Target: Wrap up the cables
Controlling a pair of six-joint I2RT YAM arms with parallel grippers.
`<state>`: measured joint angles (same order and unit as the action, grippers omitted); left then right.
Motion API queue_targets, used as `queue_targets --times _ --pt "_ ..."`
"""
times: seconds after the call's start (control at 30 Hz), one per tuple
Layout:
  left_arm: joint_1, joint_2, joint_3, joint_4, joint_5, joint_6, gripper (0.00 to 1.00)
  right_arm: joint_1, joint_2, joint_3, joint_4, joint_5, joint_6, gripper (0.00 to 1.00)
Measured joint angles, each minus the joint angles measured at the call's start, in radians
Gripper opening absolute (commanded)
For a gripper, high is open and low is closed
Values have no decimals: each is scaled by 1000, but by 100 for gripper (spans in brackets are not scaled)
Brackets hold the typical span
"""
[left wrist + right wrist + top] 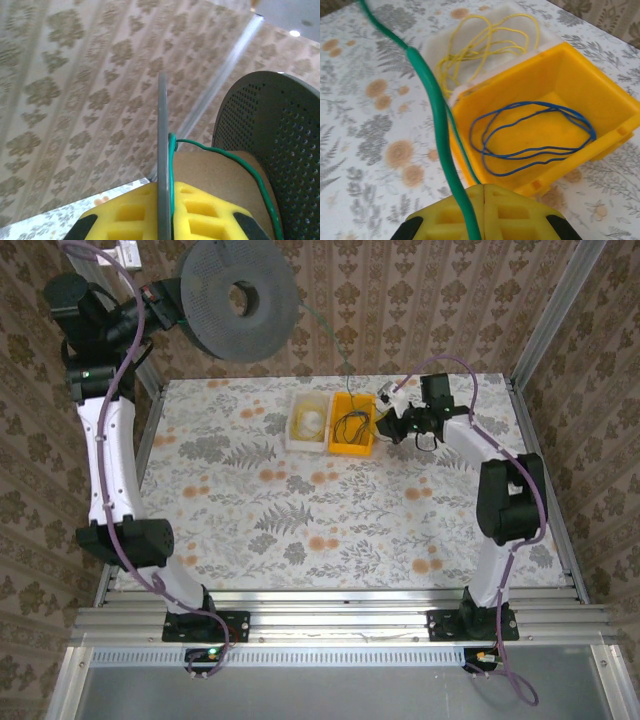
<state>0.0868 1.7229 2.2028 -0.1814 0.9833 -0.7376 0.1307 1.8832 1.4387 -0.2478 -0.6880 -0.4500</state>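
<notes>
The right pincer point(484, 189) was clamped shut on the green cable point(436, 105), which left its tips and ran straight ahead of it, bending slightly to its left, up off the tabletop point(365, 150). The cable's long axis therefore lay almost in line with the pincer's own reach, not across it. At the other end the left pincer point(165, 192), raised high, was closed on the thin rim of the black spool point(205, 310), with the same green strand crossing the cardboard core just ahead of its tips. The line between the two hung slack in a bend, and winding probably depended on the right pincer feeding along that axis. Just ahead and to the right of it sat the yellow bin point(580, 70) with a loose blue coil point(535, 104). Pale yellow cable point(470, 50) lay beyond that, and the right arm was the nearer one to both.
</notes>
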Motion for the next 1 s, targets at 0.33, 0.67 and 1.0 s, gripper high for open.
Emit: queue_targets --times 0.33,0.67,1.0 --pt "-53 36 89 -217 -415 143 0 252 -165 -37 -219 -1 -101 0" --pt "-142 100 192 -370 -710 260 0 459 -249 96 -550 -7 -175 0" --pt "-209 189 299 -496 -874 353 0 629 -328 280 -760 -93 -214 0"
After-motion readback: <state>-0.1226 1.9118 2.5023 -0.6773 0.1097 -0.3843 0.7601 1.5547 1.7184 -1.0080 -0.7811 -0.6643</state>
